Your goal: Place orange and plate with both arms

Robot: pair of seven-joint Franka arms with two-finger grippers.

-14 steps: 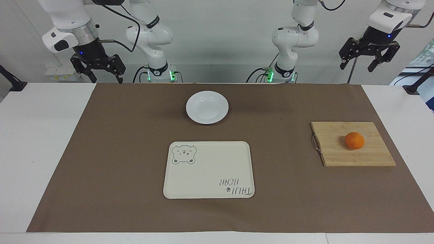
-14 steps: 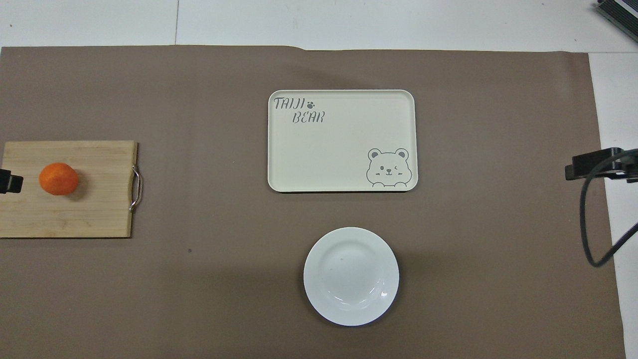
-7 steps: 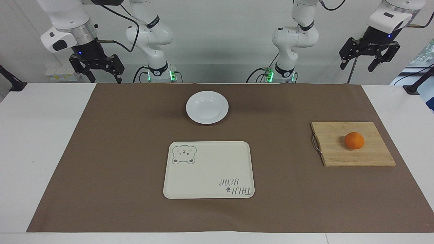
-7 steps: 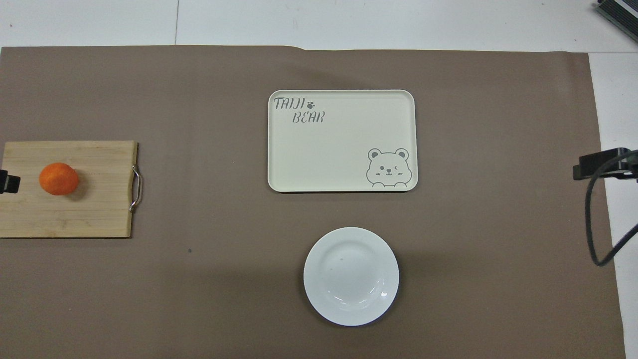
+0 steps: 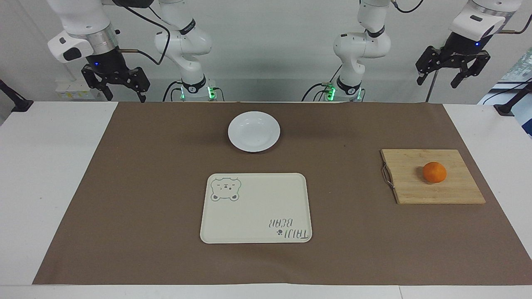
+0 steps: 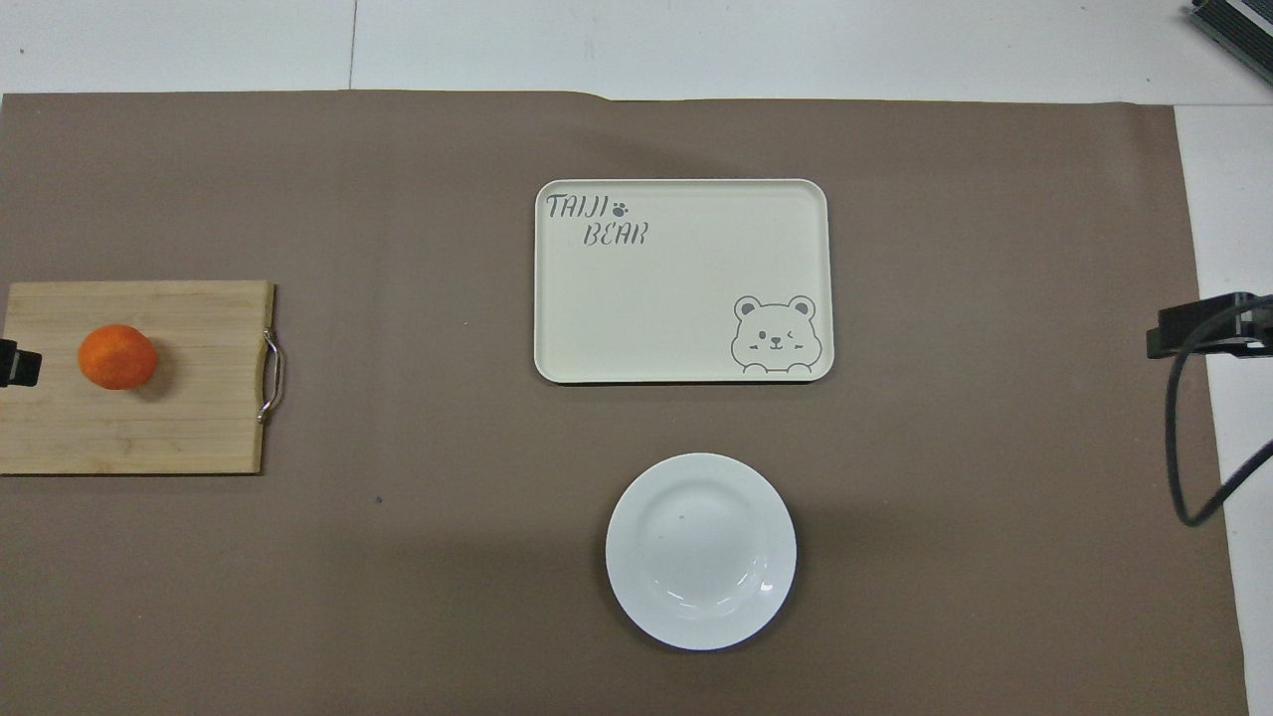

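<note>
The orange [image 5: 434, 172] [image 6: 117, 356] rests on a wooden cutting board [image 5: 415, 189] [image 6: 189, 428] toward the left arm's end of the table. The white plate [image 5: 254, 131] [image 6: 701, 552] sits empty on the brown mat at mid-table, nearer to the robots than the cream bear tray [image 5: 255, 207] [image 6: 681, 283]. My left gripper [image 5: 437, 83] hangs open and empty, high over the table at the left arm's end. My right gripper [image 5: 126, 99] hangs open and empty, high over the table at the right arm's end. Neither touches anything.
A brown mat [image 5: 145, 187] covers most of the white table. The cutting board has a metal handle [image 5: 387, 176] on the side toward the tray. A black cable [image 6: 1183, 447] hangs at the right arm's end in the overhead view.
Both grippers have drifted slightly outward toward their own ends of the table, the right one more. The orange, plate, tray and board have not moved.
</note>
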